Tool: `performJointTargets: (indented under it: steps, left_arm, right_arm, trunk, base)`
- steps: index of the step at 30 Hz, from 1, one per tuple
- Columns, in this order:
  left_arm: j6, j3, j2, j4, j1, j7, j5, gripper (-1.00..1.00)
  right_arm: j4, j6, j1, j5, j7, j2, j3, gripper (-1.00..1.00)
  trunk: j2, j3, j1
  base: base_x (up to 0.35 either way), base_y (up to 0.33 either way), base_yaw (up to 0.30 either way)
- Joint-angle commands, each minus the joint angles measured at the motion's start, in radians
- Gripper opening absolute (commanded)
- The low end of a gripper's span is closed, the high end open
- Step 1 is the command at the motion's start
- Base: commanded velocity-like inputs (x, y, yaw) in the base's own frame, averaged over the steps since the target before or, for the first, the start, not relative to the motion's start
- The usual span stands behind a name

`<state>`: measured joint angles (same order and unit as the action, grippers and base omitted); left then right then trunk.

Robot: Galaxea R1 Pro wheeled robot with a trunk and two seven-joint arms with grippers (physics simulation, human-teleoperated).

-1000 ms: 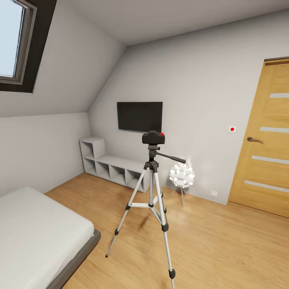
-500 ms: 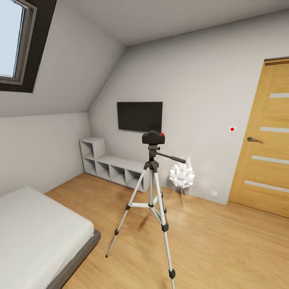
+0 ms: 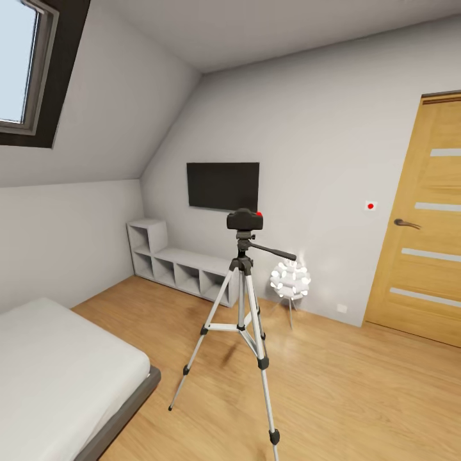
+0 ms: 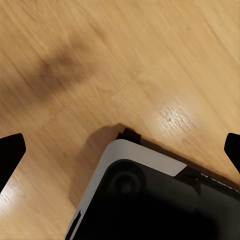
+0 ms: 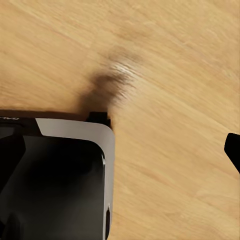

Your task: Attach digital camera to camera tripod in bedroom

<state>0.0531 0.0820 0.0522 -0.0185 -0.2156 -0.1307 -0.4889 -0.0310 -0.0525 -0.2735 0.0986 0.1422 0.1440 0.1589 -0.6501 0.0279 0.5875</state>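
In the head view the small black digital camera [image 3: 244, 219], red dot on top, sits on the black pan head of the camera tripod [image 3: 242, 301]. The tripod stands upright on the wood floor of the bedroom, its three silver legs spread and its long handle [image 3: 275, 251] pointing right. My left gripper [image 4: 120, 150] hangs open over bare floor, one black fingertip [image 4: 10, 155] at each side edge of the left wrist view. My right gripper [image 5: 120, 150] is likewise open with nothing between its fingers [image 5: 233, 149]. Both are away from the tripod.
A white bed [image 3: 57, 378] fills the lower left. Behind the tripod are a low white shelf [image 3: 182, 266], a wall TV [image 3: 223, 186] and a white ball lamp [image 3: 290, 280]. An oak door [image 3: 426, 224] is at right. My base [image 4: 150, 200] shows under both wrists.
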Motion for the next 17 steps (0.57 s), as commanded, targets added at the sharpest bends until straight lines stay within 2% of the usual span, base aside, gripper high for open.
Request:
performJointTargets:
  steps: [1,17]
  left_arm:
    - [0.002,0.008,0.0,0.0,-0.001,-0.003,-0.008,1.0]
    - [0.002,0.009,0.0,0.0,0.0,-0.003,-0.008,1.0]
  right_arm:
    - [-0.002,-0.001,-0.001,0.011,0.004,0.0,0.008,1.0]
    - [-0.002,-0.001,-0.001,0.012,0.004,0.0,0.008,1.0]
  trunk:
    - [-0.002,0.002,0.0]
    - [-0.002,0.002,0.0]
  base:
    - [0.0,0.0,0.0]
    - [0.0,0.0,0.0]
